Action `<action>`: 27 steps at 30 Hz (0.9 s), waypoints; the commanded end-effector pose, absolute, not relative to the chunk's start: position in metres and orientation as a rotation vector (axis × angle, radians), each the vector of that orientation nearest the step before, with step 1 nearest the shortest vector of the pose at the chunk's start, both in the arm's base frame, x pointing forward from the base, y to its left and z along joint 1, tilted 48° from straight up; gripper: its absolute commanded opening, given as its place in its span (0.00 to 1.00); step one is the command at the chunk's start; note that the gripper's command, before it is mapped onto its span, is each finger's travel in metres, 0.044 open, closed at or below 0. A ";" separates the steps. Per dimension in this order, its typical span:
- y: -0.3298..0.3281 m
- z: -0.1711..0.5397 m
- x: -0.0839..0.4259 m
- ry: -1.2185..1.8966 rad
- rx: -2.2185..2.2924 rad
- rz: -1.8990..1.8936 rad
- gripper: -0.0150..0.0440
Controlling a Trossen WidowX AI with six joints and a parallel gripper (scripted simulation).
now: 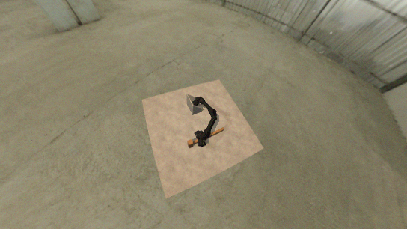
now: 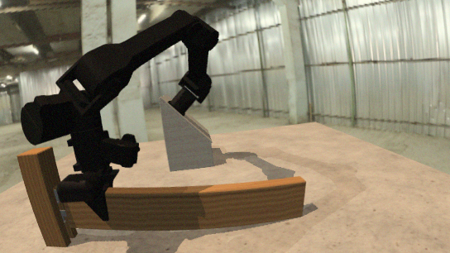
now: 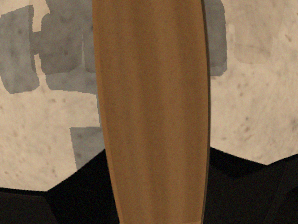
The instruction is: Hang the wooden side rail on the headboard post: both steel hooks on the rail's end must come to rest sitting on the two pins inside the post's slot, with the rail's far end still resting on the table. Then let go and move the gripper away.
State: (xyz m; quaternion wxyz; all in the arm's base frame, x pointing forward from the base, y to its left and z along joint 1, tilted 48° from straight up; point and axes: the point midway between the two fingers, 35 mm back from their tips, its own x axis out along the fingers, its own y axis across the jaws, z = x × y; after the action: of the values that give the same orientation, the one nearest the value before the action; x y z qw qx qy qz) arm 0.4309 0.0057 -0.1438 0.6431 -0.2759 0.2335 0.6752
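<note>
- Orange-brown wood is what I see in the rail (image 1: 218, 131) (image 2: 207, 207) (image 3: 155, 110): a long, straight-edged beam whose sides look bowed in my exterior and wrist views.
- Its upper edge is the brightest part, a warm orange that dulls toward the post (image 1: 190, 144) (image 2: 39, 194); the broad side below is browner, with fine grain and a darker shaded stretch.
- From the wrist, soft dark streaks run along the rail, with a thin black line down its right edge.
- It stands on its narrow side beside the post, one end close to it and the other reaching well away over the table (image 1: 168, 161) (image 2: 372, 182) (image 3: 250, 110).
- Small bits of bluish-grey metal, the hooks (image 2: 63, 214), show between the rail's near end and the post; I can't tell whether they sit on the pins.
- My gripper (image 1: 201, 141) (image 2: 88, 207) (image 3: 148, 147) is clamped on the rail near the post, with a black finger to either side of the wood.
- The post is the same wood, upright, with an orange top; it looks tilted in the exterior view.
- Well apart from the post, a grey wedge (image 1: 190, 102) (image 2: 186, 145) bears the black arm (image 1: 213, 114) (image 2: 136, 45).
</note>
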 end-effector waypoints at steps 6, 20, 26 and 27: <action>-0.003 -0.143 0.434 0.532 -0.638 1.525 0.25; -0.004 -0.143 0.435 0.532 -0.638 1.525 0.25; -0.005 -0.143 0.435 0.532 -0.639 1.525 0.25; -0.005 -0.143 0.436 0.532 -0.639 1.525 0.25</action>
State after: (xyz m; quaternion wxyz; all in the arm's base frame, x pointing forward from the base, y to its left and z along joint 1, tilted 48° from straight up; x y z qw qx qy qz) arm 0.4321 0.0033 -0.1450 0.6412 -0.2770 0.2338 0.6763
